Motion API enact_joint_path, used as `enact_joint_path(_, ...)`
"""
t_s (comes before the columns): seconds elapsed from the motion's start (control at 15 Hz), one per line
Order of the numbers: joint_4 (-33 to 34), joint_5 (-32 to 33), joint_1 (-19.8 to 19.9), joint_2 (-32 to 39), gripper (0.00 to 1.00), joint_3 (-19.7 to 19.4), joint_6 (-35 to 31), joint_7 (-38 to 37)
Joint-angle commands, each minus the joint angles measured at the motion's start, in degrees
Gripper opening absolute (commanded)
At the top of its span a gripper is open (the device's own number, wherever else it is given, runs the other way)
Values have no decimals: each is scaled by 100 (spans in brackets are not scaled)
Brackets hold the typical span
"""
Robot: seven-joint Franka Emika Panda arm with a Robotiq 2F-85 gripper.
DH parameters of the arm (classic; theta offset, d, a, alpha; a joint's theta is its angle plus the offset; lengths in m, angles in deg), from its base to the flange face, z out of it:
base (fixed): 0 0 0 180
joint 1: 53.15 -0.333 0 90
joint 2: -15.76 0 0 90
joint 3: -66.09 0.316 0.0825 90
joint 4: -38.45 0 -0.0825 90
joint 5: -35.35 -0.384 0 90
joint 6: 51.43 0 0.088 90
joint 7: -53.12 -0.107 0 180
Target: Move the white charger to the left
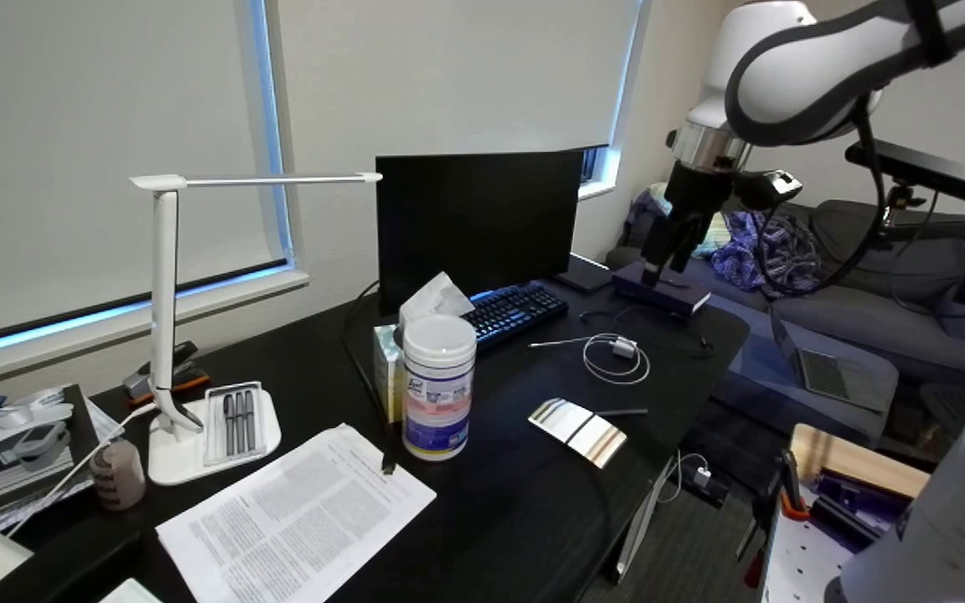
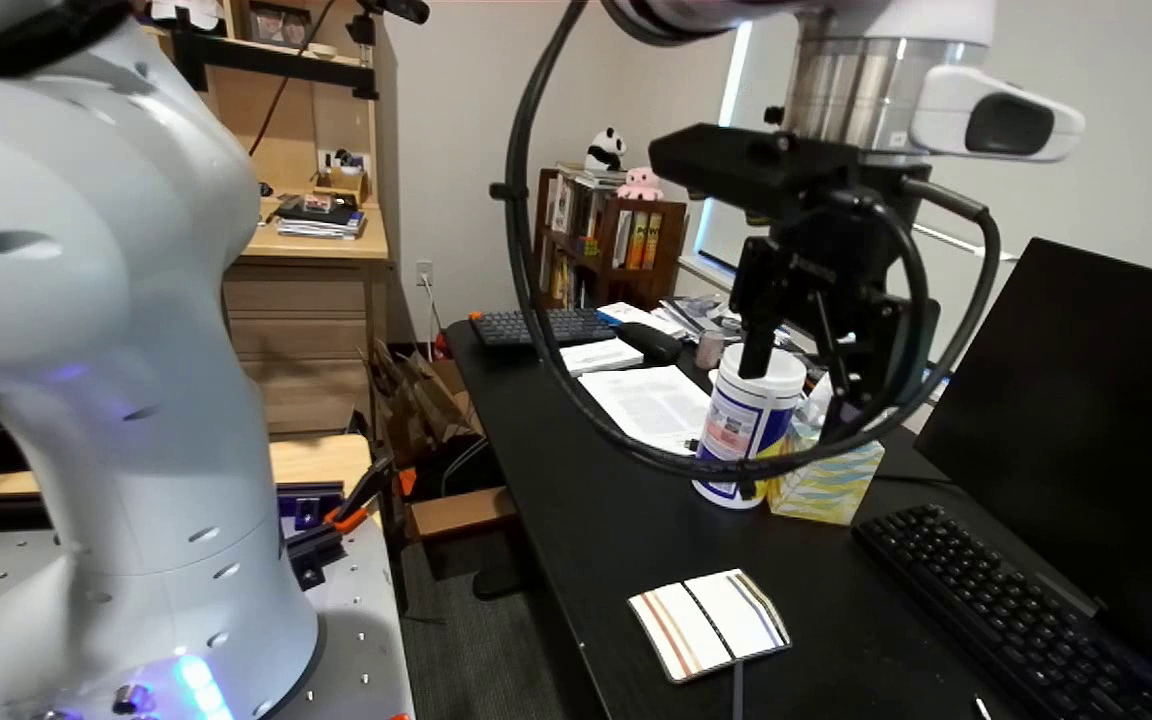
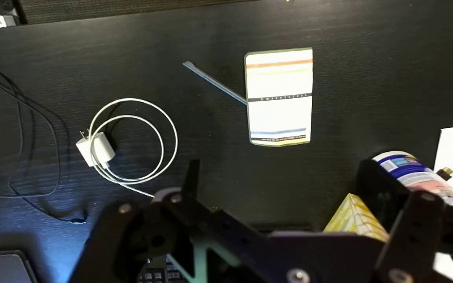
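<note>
The white charger (image 1: 623, 347) is a small white block with a thin white cord coiled in a loop. It lies on the black desk in front of the keyboard. In the wrist view the charger (image 3: 97, 150) is at the left, its prongs pointing up-left, with the coil to its right. My gripper (image 3: 281, 167) is open and empty, its fingers wide apart, with bare desk between them. The gripper also shows in both exterior views (image 1: 667, 266) (image 2: 800, 400), raised above the desk. The charger block is out of view in the exterior view that looks along the desk.
A wipes tub (image 1: 439, 394) and a tissue box (image 2: 826, 478) stand beside each other. A striped white card (image 3: 279, 98) lies over a grey stick (image 3: 214, 83). A keyboard (image 1: 516, 311), monitor (image 1: 478, 226), black cable (image 3: 55, 137), dark box (image 1: 658, 289) and lamp (image 1: 166, 293) are around.
</note>
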Motion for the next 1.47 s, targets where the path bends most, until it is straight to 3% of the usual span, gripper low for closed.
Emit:
enact_joint_path(0.0, 538, -166, 154, 1119, 100, -296, -465, 283)
enact_joint_path(0.33, 1302, -486, 359, 2317, 100, -688, -665, 505)
enact_joint_path(0.67, 2037, -1179, 601, 3588, 100, -684, -782, 732)
enact_joint_path(0.73, 2117, -1313, 673, 3701, 100, -650, -688, 734)
enact_joint_path(0.8, 1802, -962, 641, 3233, 100, -610, -635, 461)
enact_joint_path(1.0, 2055, -1081, 719, 3664, 100, -577, -636, 468)
enact_joint_path(1.4, 2033, -1301, 711, 3737, 100, -477, -832, 476)
